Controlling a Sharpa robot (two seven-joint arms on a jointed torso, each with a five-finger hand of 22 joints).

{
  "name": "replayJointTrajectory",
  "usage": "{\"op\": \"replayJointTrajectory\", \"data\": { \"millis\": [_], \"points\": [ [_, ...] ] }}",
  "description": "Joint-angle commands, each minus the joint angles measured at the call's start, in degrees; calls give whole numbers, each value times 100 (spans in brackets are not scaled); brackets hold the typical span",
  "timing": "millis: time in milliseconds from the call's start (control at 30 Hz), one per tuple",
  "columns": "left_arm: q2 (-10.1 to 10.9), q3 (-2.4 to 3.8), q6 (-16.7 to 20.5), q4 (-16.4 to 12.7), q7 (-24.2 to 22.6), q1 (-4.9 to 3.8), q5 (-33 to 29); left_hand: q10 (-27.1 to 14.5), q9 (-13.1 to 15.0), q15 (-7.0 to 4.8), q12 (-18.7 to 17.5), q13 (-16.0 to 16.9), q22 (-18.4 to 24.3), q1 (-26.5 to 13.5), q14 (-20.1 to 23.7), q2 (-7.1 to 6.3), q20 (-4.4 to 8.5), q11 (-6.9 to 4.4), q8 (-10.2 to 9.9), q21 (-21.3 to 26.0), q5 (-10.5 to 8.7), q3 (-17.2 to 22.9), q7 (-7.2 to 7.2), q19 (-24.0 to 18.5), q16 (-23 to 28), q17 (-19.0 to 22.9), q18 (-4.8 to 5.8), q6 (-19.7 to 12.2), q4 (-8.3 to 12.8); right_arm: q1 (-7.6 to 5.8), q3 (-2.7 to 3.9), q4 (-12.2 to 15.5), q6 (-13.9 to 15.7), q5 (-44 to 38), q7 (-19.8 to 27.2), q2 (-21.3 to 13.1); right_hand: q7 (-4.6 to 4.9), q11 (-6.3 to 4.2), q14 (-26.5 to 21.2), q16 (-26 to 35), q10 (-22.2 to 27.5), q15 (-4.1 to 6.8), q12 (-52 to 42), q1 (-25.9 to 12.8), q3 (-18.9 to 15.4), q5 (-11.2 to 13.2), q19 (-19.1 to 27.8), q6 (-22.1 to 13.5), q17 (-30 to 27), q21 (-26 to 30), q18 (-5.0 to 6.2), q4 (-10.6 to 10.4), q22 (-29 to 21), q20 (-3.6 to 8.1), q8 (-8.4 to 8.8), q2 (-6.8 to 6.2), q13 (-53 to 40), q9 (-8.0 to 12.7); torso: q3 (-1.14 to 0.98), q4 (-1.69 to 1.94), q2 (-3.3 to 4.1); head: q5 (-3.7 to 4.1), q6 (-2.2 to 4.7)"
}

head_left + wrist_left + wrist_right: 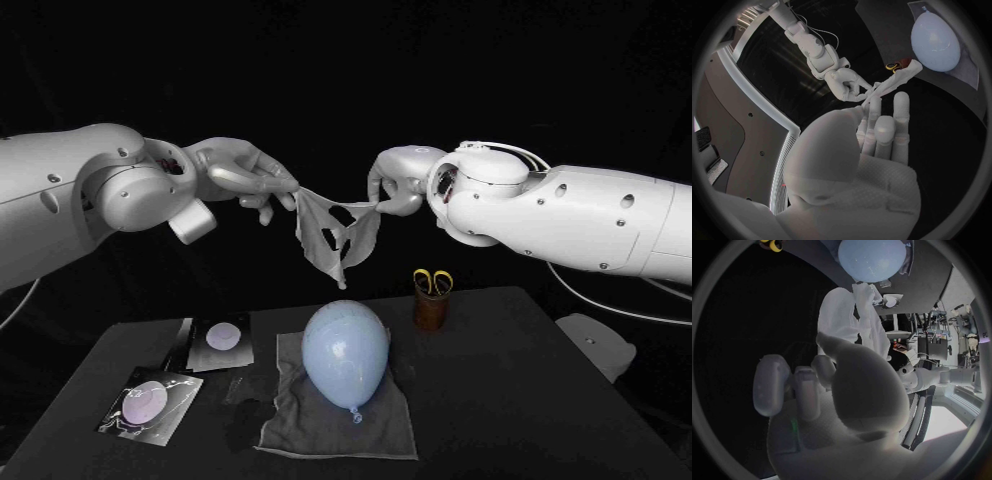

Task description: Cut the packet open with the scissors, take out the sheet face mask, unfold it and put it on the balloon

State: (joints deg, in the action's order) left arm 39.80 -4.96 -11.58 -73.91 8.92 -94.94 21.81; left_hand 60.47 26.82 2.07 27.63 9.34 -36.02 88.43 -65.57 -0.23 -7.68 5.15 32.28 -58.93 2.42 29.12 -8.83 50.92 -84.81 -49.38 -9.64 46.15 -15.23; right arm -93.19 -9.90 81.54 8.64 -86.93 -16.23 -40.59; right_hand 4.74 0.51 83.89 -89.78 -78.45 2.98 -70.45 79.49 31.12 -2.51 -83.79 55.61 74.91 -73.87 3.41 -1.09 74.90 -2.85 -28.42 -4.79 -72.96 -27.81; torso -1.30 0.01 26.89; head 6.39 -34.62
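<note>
Sheet face mask [335,232] hangs in the air, pinched at its upper edge on one side by the left hand [248,182] and on the other by the right hand [397,185]. Below it one pale blue balloon [345,350] lies on one grey cloth [310,435] on the table [505,400]. One pair of yellow-handled scissors [431,280] stands in a brown holder [430,310] just behind, and two packet pieces [219,340] [152,405] lie beside the cloth, their print too small to read.

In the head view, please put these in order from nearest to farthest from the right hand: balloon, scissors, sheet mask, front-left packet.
1. sheet mask: pinched by the right hand itself.
2. scissors: below the hand, at the far edge of the table.
3. balloon: mid-table, on a cloth.
4. packet: front left, farthest.
</note>
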Motion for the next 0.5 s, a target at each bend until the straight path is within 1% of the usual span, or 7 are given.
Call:
{"op": "replayJointTrajectory", "data": {
  "millis": [33,167,233,300,400,500],
  "points": [
    [6,-2,-236,-47,65,-2,-247,48,1880,-11,-20,8,-17,-23,-69,35,-4,-2,-8,-34,31,31,16,40,-28,-70,-95,38,-19,-12,6,-22,-19,-788,-119,27,-28,-41,611,-22,-89,48,-41,-63,42,-29,-95,26,1509,-31,-47,-3,1120,3,-28,15,-7,-2,2,11,1,7,6],
    [-4,-5,-280,-69,99,-1,-249,51,1881,-12,-21,8,-18,-23,-79,35,-3,-2,-9,-36,31,31,17,42,-31,-84,-95,38,-19,-16,7,0,77,-947,-113,46,-32,-44,611,-22,-97,51,-49,-70,51,-29,-96,30,1509,-34,-47,-1,1121,5,-32,11,-14,-2,-1,6,6,5,2],
    [-34,-27,-289,-36,123,-1,-245,53,1881,-12,-21,9,-19,-23,-90,35,-2,-2,-10,-37,31,32,17,43,-34,-98,-95,38,-20,-17,8,24,142,-1029,-115,49,-35,-47,611,-22,-101,54,-52,-77,61,-29,-99,34,1509,-43,-49,0,1123,7,-35,8,-16,-2,0,8,-2,28,4],
    [-57,-55,-295,-8,135,6,-240,59,1883,-14,-23,10,-20,-25,-97,36,-1,-3,-11,-41,32,31,18,46,-36,-104,-95,40,-22,-24,14,44,197,-1095,-117,57,-39,-49,611,-22,-111,58,-63,-86,69,-29,-106,39,1509,-63,-52,2,1128,10,-40,2,-26,-2,-3,12,-9,25,8],
    [-72,-86,-292,34,143,66,-236,59,1883,-14,-23,10,-20,-25,-97,36,-1,-3,-11,-41,32,31,18,46,-36,-104,-95,40,-22,-65,22,64,276,-1279,-134,66,-43,-51,611,-22,-122,62,-75,-96,77,-29,-111,43,1509,-78,-55,3,1132,13,-44,-2,-37,-2,-2,-2,1,50,8],
    [-65,-105,-257,67,130,129,-254,65,1885,-15,-25,10,-22,-27,-106,36,1,-4,-13,-44,32,31,18,50,-39,-111,-95,42,-25,-109,27,53,308,-1397,-151,67,-45,-53,611,-22,-127,66,-79,-104,83,-28,-116,47,1509,-92,-57,3,1135,15,-47,-8,-41,-2,0,9,-3,72,0]
  ]
}}
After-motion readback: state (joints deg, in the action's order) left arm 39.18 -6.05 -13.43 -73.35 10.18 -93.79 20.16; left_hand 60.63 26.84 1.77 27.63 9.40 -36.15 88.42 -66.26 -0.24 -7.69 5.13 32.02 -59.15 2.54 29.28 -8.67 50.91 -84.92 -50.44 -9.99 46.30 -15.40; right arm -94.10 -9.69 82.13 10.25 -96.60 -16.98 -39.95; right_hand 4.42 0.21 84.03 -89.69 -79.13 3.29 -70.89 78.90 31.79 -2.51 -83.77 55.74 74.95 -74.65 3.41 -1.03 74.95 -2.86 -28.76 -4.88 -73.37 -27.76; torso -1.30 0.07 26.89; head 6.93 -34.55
